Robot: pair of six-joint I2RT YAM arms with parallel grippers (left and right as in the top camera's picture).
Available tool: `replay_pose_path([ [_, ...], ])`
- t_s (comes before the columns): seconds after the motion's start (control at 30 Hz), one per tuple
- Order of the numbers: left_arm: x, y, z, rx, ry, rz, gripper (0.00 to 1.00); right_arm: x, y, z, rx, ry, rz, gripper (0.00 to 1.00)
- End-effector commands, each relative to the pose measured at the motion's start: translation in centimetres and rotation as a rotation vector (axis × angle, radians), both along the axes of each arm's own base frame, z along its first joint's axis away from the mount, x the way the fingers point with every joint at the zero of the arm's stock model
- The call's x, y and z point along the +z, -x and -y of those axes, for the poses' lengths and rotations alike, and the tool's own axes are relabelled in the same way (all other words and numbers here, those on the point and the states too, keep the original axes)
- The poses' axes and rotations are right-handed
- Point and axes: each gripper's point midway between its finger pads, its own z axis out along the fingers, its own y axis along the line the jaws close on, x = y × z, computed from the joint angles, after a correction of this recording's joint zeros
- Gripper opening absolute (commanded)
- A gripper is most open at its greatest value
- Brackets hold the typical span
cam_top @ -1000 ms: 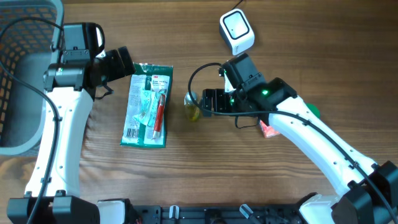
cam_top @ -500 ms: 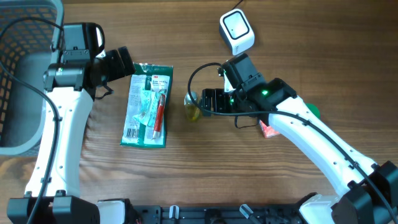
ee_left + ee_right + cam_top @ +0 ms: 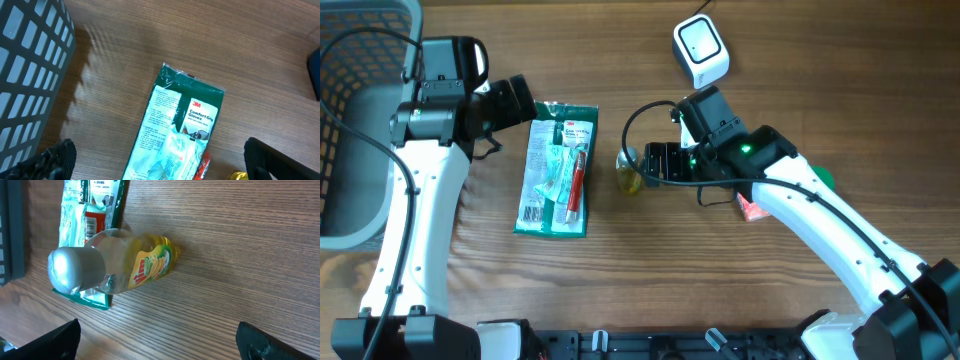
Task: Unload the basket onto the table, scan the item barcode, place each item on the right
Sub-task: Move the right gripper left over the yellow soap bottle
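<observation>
Approach step, I judge: nothing is lifted yet. The right gripper [image 3: 160, 342] is spread to its widest and empty. The small clear plastic bottle with yellow label and silver cap [image 3: 125, 262] stands just ahead of it, mid-table on the wooden table [image 3: 650, 270]. The left gripper [image 3: 160, 162], equally wide and empty, hovers over the flat green glove packet [image 3: 558, 170] at the bottle's 9 o'clock. Next, the right gripper should close on the bottle (assuming it is the item meant). Then carry it toward the white square scanner [image 3: 701, 50] at 1 o'clock, barcode facing it.

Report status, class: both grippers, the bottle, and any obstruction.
Left gripper open, at glove pack edge. Right gripper open, bottle just ahead, not held. Scanner beyond right arm.
</observation>
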Motion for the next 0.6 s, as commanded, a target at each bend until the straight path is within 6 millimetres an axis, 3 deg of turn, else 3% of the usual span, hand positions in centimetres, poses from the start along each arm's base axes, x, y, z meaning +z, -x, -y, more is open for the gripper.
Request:
replay_pose_path([
  [0.0,0.9,-0.2,-0.1,0.009,0.008,0.024,1.0,0.2,-0.1,-0.5,0.017,-0.009,0.007,1.0],
  [0.33,0.9,-0.2,-0.1,0.009,0.008,0.024,1.0,0.8,-0.8,-0.4,0.009,-0.001,0.043,1.0],
  [0.57,0.9,-0.2,-0.1,0.009,0.008,0.024,1.0,7.2,-2.1,-1.3,0.011,-0.049,0.116,1.0],
])
